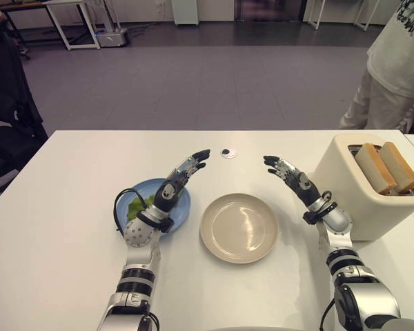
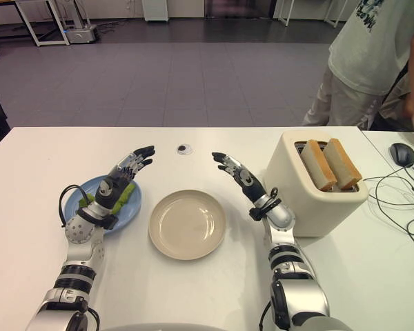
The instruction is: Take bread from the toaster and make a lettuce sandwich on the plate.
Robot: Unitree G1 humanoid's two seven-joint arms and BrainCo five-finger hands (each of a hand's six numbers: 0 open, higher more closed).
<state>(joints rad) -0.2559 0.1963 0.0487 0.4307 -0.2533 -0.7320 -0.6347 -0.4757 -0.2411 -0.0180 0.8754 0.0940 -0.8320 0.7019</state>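
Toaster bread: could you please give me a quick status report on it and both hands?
Both open: left hand above lettuce on blue plate, right hand beside toaster. Two bread slices in toaster slots. Nothing blocks them.

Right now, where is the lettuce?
In the right eye view, the lettuce lies on the blue plate on the robot's left, partly under the left robot hand, left of the empty beige plate.

No text, number or sign can be read.
The only print is a dark graphic on the pale shirt of a person standing beyond the far right corner of the tabletop. The frame's edge cuts it off, and it is too small to make out.
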